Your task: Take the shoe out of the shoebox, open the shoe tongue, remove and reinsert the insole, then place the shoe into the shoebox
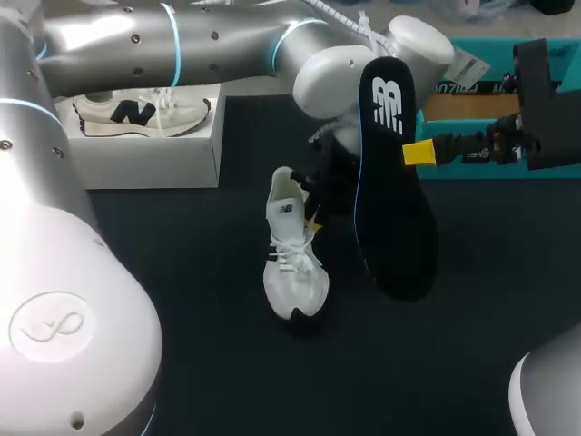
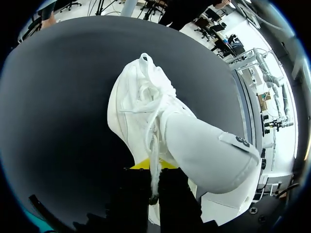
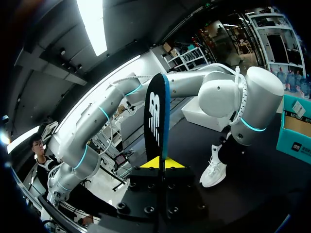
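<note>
A white shoe [image 1: 292, 263] stands on the black table [image 1: 182, 300], toe toward the front edge. My left gripper [image 1: 313, 220] comes down at its heel side and is shut on the shoe's lace; in the left wrist view the yellow tips [image 2: 153, 167] pinch the lace. Right of the shoe, a black insole [image 1: 395, 209] hangs in the air above the table, logo end up. My right gripper [image 1: 419, 153] is shut on its edge. The right wrist view shows the insole [image 3: 155, 116] upright between that gripper's [image 3: 159, 164] tips, the shoe [image 3: 214, 170] beyond.
A teal shoebox [image 1: 508, 171] stands at the back right, behind the right gripper. A white box [image 1: 145, 145] with a similar white shoe [image 1: 141, 113] on it sits at the back left. My left arm [image 1: 227, 45] spans the back of the table.
</note>
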Controlling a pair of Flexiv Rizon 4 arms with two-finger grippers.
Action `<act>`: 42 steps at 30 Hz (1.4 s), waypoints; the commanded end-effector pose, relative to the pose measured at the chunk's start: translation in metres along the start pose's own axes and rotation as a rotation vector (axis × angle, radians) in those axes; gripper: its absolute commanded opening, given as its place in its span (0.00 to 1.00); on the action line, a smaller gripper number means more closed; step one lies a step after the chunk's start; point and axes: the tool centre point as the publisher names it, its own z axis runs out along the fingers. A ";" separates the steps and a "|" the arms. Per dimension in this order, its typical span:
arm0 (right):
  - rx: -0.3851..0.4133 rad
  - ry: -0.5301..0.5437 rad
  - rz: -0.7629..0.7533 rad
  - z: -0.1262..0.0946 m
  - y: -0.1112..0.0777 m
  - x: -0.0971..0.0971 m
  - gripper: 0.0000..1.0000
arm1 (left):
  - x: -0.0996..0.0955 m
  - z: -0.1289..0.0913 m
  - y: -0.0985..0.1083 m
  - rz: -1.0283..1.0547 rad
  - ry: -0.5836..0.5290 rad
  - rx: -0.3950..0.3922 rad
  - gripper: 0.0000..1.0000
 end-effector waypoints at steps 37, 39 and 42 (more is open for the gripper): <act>-0.067 -0.048 0.209 -0.002 0.017 -0.040 0.00 | 0.036 -0.133 0.030 -0.193 -0.578 -0.119 1.00; -0.082 -0.071 0.232 -0.003 0.026 -0.056 0.00 | 0.040 -0.142 0.029 -0.217 -0.635 -0.136 1.00; -0.102 -0.071 0.262 -0.003 0.040 -0.073 0.00 | 0.044 -0.155 0.026 -0.234 -0.689 -0.175 1.00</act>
